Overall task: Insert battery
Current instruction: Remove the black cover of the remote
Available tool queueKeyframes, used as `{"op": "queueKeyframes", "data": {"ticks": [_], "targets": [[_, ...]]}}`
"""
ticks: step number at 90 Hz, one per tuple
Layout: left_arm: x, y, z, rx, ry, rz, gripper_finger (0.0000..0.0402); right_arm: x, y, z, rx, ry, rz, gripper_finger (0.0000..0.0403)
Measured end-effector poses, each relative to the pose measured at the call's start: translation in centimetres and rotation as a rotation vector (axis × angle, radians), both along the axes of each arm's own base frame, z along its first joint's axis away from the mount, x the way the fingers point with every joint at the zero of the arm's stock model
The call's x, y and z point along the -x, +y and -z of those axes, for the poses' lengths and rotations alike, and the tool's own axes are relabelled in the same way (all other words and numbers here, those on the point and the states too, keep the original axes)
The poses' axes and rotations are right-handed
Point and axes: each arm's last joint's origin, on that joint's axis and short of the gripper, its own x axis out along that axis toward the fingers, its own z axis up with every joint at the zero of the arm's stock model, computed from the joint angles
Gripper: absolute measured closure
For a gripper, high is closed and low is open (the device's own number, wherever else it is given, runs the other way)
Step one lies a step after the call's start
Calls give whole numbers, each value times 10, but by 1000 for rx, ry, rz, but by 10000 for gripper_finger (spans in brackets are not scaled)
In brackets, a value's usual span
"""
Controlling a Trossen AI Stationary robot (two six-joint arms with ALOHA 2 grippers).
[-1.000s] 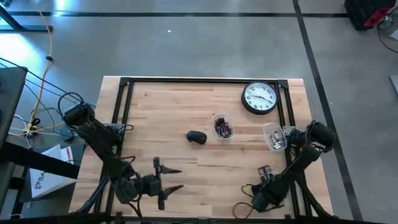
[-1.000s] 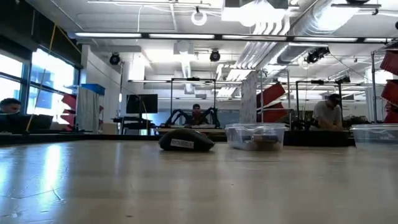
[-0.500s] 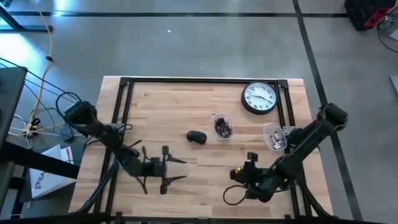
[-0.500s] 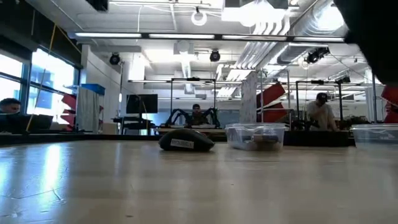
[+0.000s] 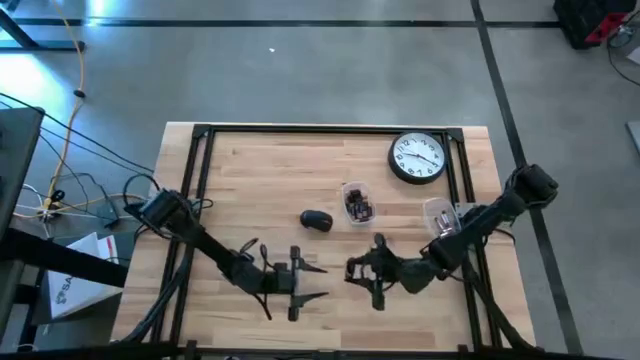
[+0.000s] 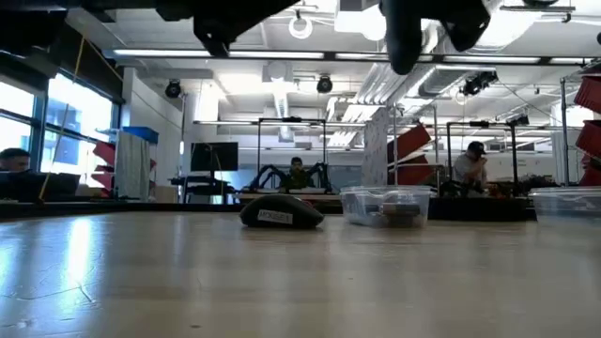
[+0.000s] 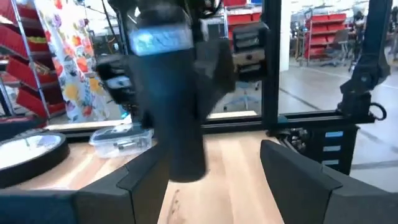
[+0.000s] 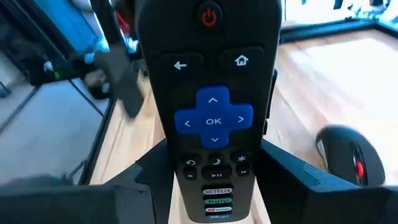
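Observation:
A black remote (image 8: 211, 118) with a blue OK pad and a red power button is up in the air over the table's near middle, and my right gripper (image 5: 362, 270) is shut on it. My left gripper (image 5: 318, 281) stands open just to its left, its fingers pointing at the remote with nothing between them. Batteries lie in a clear box (image 5: 357, 203) near the table's middle, and a second clear box (image 5: 440, 218) stands at the right. No loose battery shows. My right gripper pinches the remote's two long sides (image 8: 258, 180) between its two fingers, at the end away from the power button. The fingers point level toward the table's left and lie across the remote. The remote sticks up above them, button face toward the wrist camera, clear of the table.
A black mouse (image 5: 316, 221) lies on the wood just beyond both grippers. A round wall clock (image 5: 417, 158) lies at the far right. A black frame (image 5: 200, 160) runs along the table's left, far and right edges. People sit in the room behind.
Both arms have come in from the near edge toward the table's middle. My left gripper has gone toward the right edge, staying open. My right gripper has gone toward the left edge with the remote and turned from pointing far to pointing left, so the two now face each other.

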Motion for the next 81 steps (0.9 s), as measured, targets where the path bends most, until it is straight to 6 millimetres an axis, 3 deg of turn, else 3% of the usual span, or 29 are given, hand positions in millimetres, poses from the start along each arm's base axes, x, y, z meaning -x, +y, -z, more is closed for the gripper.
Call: {"op": "queueKeyframes", "data": {"ticks": [20,46,67,81], "targets": [[-16,8,5,70,2,-40,165,-3,-4,1,-8,-20,-77,239],[-30,25,9,156,49,36,118,-6,-7,2,49,-30,-97,238],[-38,27,1,60,34,27,102,-13,-12,6,46,-33,-90,238],[-43,36,8,56,90,5,103,-20,-15,9,33,-53,-77,238]]}}
